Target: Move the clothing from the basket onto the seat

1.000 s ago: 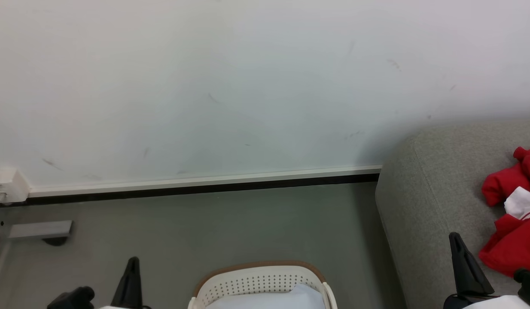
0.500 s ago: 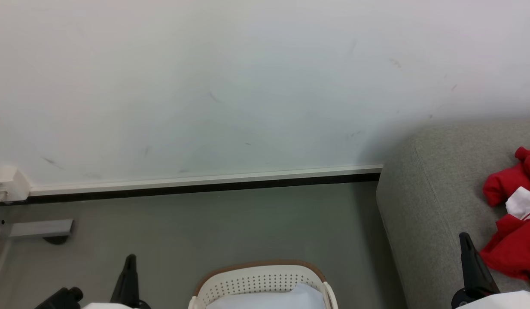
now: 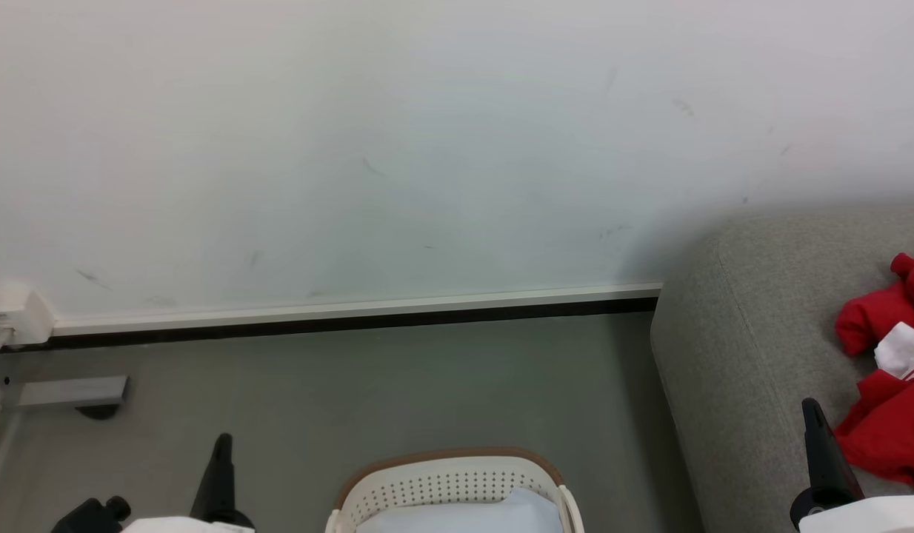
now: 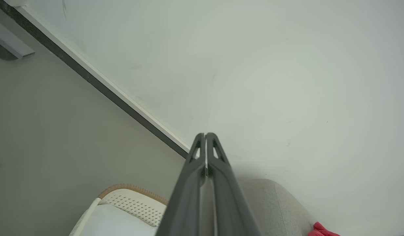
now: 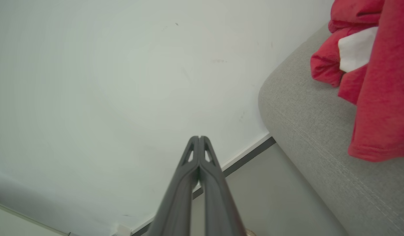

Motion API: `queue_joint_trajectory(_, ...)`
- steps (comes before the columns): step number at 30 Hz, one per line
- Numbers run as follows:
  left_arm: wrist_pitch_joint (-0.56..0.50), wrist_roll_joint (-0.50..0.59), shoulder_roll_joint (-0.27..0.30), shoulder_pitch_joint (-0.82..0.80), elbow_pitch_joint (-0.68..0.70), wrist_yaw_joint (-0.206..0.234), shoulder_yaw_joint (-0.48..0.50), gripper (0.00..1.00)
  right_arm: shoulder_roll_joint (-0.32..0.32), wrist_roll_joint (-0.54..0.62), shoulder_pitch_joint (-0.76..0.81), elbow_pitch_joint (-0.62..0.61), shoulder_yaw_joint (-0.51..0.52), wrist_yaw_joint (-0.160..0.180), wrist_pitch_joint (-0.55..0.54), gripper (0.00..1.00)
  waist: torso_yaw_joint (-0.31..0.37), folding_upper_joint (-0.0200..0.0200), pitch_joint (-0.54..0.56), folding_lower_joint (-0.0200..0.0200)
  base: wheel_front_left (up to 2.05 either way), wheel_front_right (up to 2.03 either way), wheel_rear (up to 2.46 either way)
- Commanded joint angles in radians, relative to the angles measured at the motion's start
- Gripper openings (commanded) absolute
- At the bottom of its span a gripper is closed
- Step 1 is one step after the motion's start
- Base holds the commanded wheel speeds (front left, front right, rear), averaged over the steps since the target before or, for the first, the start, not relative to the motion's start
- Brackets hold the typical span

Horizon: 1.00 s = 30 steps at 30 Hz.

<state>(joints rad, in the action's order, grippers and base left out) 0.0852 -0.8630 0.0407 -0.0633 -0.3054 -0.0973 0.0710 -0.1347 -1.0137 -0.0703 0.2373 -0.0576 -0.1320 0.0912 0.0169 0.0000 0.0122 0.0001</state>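
My dark left gripper (image 3: 222, 440) and right gripper (image 3: 812, 406) are pinched together, empty; the right has edged nearer the bright red fabric clothing (image 3: 886, 437).

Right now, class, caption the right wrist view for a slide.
Shut right tool points at the wall, red clothing lying on the grey seat.

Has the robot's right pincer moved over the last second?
Yes. Against the light grey woven sofa, nearly fixed in the head view, the right pincer has slid rightward, closer to the bright red garment lying on it.
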Motion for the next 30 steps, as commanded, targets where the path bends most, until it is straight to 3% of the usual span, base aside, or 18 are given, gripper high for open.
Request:
queue_joint_trajectory(1, -0.007, -0.036, 0.008, -0.026, 0.016, -0.005, 0.006, 0.00, -0.002, -0.029, -0.025, -0.008, 0.011, 0.001, -0.006, 0.00, 0.000, 0.0000, 0.000, -0.0001, 0.00, 0.00, 0.00)
queue_joint_trajectory(30, -0.093, -0.349, 0.011, -0.037, 0.037, -0.019, 0.023, 0.00, 0.033, -0.283, -0.035, -0.002, 0.080, 0.001, -0.091, 0.00, -0.006, 0.0000, -0.006, -0.0001, 0.00, 0.00, 0.00)
